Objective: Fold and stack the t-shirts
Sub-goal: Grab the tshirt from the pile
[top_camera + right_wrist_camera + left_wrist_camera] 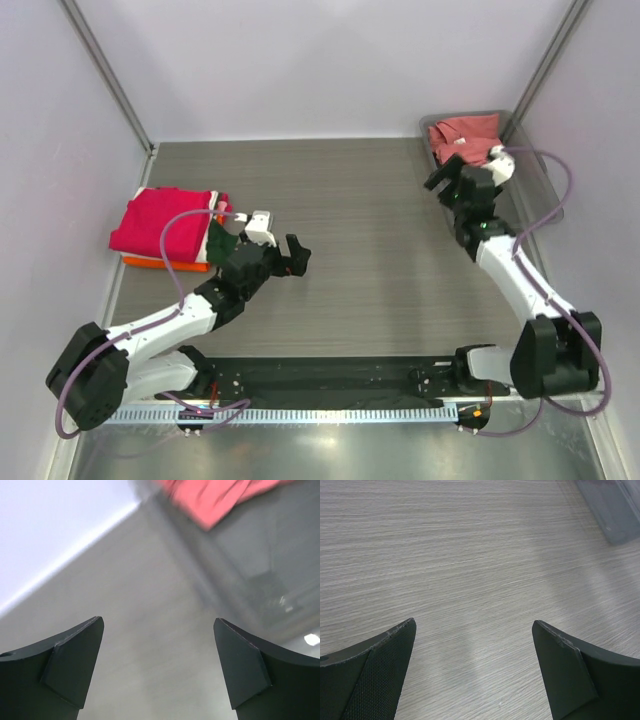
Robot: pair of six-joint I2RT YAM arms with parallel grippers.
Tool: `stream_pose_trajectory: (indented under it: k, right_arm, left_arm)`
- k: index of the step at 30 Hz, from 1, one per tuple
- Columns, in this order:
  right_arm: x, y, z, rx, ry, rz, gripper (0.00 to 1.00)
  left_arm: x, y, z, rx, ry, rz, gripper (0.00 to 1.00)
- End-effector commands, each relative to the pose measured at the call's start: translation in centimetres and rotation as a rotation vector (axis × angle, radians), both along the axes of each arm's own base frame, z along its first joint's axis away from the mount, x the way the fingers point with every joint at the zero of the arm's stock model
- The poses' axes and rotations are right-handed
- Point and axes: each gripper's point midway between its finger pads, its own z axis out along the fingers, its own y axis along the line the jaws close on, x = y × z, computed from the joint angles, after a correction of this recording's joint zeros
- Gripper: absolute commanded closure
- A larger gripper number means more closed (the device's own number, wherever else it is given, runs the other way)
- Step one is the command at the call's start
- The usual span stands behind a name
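Several t-shirts sit stacked at the left edge of your tabletop point(380, 200). The magenta-red shirt point(165, 220) is on top, and the orange shirt point(160, 263) shows as a strip beneath its near side. The dark green shirt point(222, 243) pokes out at the stack's right side, partly hidden by the arm. Just right of that stack, your left gripper point(299, 256) hangs over bare tabletop. Its jaws are spread wide, and its wrist view shows only wood grain between the fingers point(380, 675). Further right, near the far right corner, your right gripper point(452, 170) hovers at the clear grey bin point(532, 160), jaws likewise wide apart and empty. The salmon-pink shirt point(465, 135) lies crumpled inside that bin, towards its far end.
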Motion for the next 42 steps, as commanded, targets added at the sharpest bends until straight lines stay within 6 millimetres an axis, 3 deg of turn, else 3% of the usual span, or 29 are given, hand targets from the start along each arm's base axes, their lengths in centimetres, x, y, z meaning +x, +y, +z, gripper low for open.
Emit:
stream_pose_trajectory:
  k: [1, 3, 5, 7, 8, 9, 10, 11, 12, 15, 17, 18, 20, 21, 22, 24, 25, 27, 28, 29, 30, 31, 32, 33, 36, 38, 39, 41, 42]
  right_arm:
    - [3.7, -4.4, 1.5, 0.092, 0.016, -0.139, 0.03]
    - [5.7, -7.2, 2.9, 0.139, -0.014, -0.239, 0.05]
    - [7.6, -9.1, 0.8, 0.133, 0.021, -0.336, 0.06]
    - [10.3, -10.7, 1.7, 0.156, -0.013, -0.396, 0.05]
    - [11.8, -11.6, -1.2, 0.145, 0.035, -0.44, 0.05]
    - [13.8, -12.4, 1.0, 0.16, -0.022, -0.462, 0.06]
    - [14.7, -13.6, 0.7, 0.167, -0.02, -0.491, 0.06]
    - [16.4, -13.9, -2.8, 0.176, 0.042, -0.487, 0.07]
    - [18.2, -14.3, -1.4, 0.199, 0.011, -0.483, 0.07]
    - [22.2, -15.4, -4.9, 0.296, 0.034, -0.464, 0.12]
    - [24.2, -16.0, -4.7, 0.335, 0.001, -0.459, 0.17]
    - [24.8, -16.2, -7.5, 0.337, 0.04, -0.469, 0.18]
    - [26.2, -16.5, -7.9, 0.35, 0.023, -0.476, 0.18]
    - [26.4, -16.6, -10.3, 0.35, 0.061, -0.489, 0.18]
    - [26.7, -16.7, -10.9, 0.359, 0.063, -0.491, 0.18]
    - [27.6, -16.8, -10.9, 0.372, 0.047, -0.483, 0.31]
    - [27.9, -16.8, -11.4, 0.368, 0.053, -0.478, 0.47]
    - [28.3, -16.9, -10.0, 0.336, 0.031, -0.457, 0.64]
    - [28.2, -17.3, -8.0, 0.311, 0.0, -0.474, 0.74]
    - [27.8, -17.6, -6.6, 0.277, -0.015, -0.491, 0.95]
    - [27.3, -17.4, -5.3, 0.228, -0.018, -0.497, 0.99]
    - [26.5, -18.2, -3.7, 0.176, -0.041, -0.549, 0.99]
    - [25.6, -18.0, 0.1, 0.15, -0.09, -0.553, 0.99]
    - [24.9, -18.1, 2.0, 0.099, -0.101, -0.554, 0.99]
    - [21.8, -16.4, 10.5, 0.013, -0.212, -0.541, 0.99]
    - [20.1, -13.3, 13.0, -0.045, -0.237, -0.504, 0.99]
    - [17.8, -12.5, 18.4, -0.055, -0.343, -0.51, 0.99]
    - [16.0, -7.9, 21.2, -0.107, -0.372, -0.412, 0.99]
    - [14.2, -6.1, 24.6, -0.088, -0.435, -0.332, 0.99]
  left_arm:
    - [1.1, -0.4, 2.2, -0.036, -0.039, 0.025, 0.01]
    - [1.1, -0.5, 2.1, -0.038, -0.033, 0.022, 0.0]
    - [1.1, -0.7, 2.0, -0.036, -0.028, 0.017, 0.01]
    - [1.2, -0.8, 1.8, -0.035, -0.024, 0.015, 0.01]
    - [1.2, -1.0, 1.7, -0.036, -0.019, 0.008, 0.01]
    - [1.2, -1.1, 1.7, -0.036, -0.015, 0.004, 0.01]
    - [1.2, -1.1, 1.4, -0.032, -0.007, 0.001, 0.01]
    - [1.3, -1.4, 1.7, -0.039, -0.006, -0.003, 0.01]
    - [1.3, -1.4, 1.6, -0.038, -0.001, -0.004, 0.01]
    - [1.4, -1.5, 1.6, -0.034, 0.005, -0.002, 0.02]
    - [1.4, -1.5, 1.5, -0.032, 0.004, 0.0, 0.02]
    - [1.4, -1.5, 1.5, -0.033, 0.004, -0.003, 0.02]
    - [1.4, -1.5, 1.7, -0.035, 0.0, -0.001, 0.02]
    - [1.4, -1.4, 1.8, -0.034, 0.0, -0.002, 0.02]
    - [1.4, -1.4, 1.9, -0.035, -0.002, 0.0, 0.02]
    - [1.4, -1.3, 2.2, -0.036, -0.01, 0.003, 0.02]
    - [1.4, -1.2, 2.1, -0.032, -0.009, 0.006, 0.02]
    - [1.4, -1.1, 1.9, -0.026, -0.008, 0.009, 0.02]
    - [1.5, -1.2, 2.0, -0.024, -0.008, 0.009, 0.02]
    - [1.5, -1.2, 1.9, -0.023, -0.007, 0.009, 0.02]
    - [1.5, -1.2, 2.0, -0.024, -0.007, 0.009, 0.02]
    - [1.5, -1.3, 1.9, -0.022, -0.006, 0.004, 0.02]
    - [1.5, -1.3, 1.9, -0.024, -0.005, 0.003, 0.02]
    - [1.5, -1.4, 1.8, -0.021, -0.003, 0.001, 0.02]
    - [1.6, -1.5, 1.7, -0.018, 0.001, -0.002, 0.02]
    - [1.6, -1.5, 1.5, -0.013, 0.005, -0.002, 0.02]
    - [1.6, -1.5, 1.6, -0.011, 0.004, 0.0, 0.02]
    - [1.7, -1.4, 1.6, -0.008, 0.002, 0.007, 0.02]
    - [1.8, -1.2, 1.6, -0.004, 0.0, 0.015, 0.02]
